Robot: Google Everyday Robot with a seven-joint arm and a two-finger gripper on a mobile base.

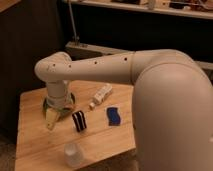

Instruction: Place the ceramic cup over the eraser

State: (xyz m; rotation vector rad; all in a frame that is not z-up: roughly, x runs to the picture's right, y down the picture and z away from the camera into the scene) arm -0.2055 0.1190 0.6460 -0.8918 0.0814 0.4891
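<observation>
Your gripper (56, 118) hangs pointing down over the left part of the table (35, 137), just in front of the green bowl (71, 101), which the wrist partly covers. Jaws are spread wide, with nothing between them and nothing held. One pale finger (50, 120) reaches down toward the wood; can't tell if it touches.

The ceramic cup (73, 154) sits near the front edge of the table, left of middle, on its own and apart from the gripper. Can't tell whether it stands mouth up or mouth down.

The eraser (78, 121), black with white stripes, stands upright toward the middle of the table. It is just right of your gripper and behind the cup, touching neither.

The flat blue piece (114, 116) lies right of the eraser, near the right edge, close to the robot's white body (170, 115). The white oblong thing (102, 94) lies at a slant behind the eraser and the blue piece, toward the back edge. The arm (100, 65) runs in from the right, above the back of the table.
</observation>
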